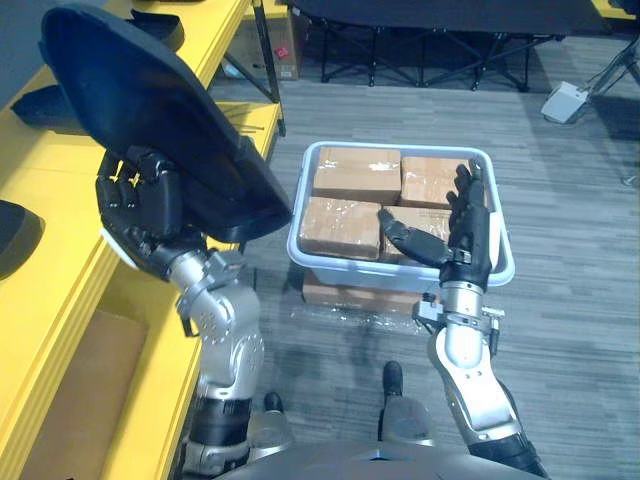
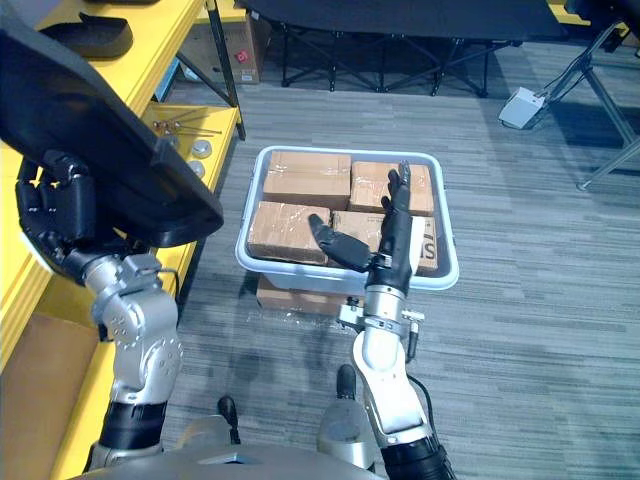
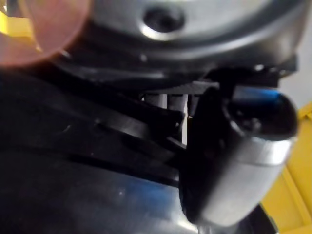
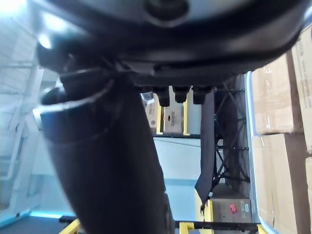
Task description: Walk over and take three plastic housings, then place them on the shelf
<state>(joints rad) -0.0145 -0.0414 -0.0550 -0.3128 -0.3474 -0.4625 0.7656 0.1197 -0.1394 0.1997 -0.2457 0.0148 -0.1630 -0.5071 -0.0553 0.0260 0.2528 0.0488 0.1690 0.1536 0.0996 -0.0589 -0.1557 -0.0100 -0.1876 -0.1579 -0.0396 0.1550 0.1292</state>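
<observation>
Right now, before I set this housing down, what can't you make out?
- Spot on shelf beneath plastic housing: hidden by it, left eye view.
- Housing's upper end: cut off by right eye view's edge.
- Grip of left hand: blurred close-up, left wrist view.
- Most of box beneath bin: hidden by bin.

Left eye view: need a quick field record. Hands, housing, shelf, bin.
left hand: fingers curled on the housing's lower edge
housing: large, black, tilted, held up over the shelf's edge
right hand: open, fingers straight, raised over the bin
bin: pale, on a box ahead, filled with wrapped brown boxes
shelf: yellow, on the robot's left, with other black parts on it
</observation>
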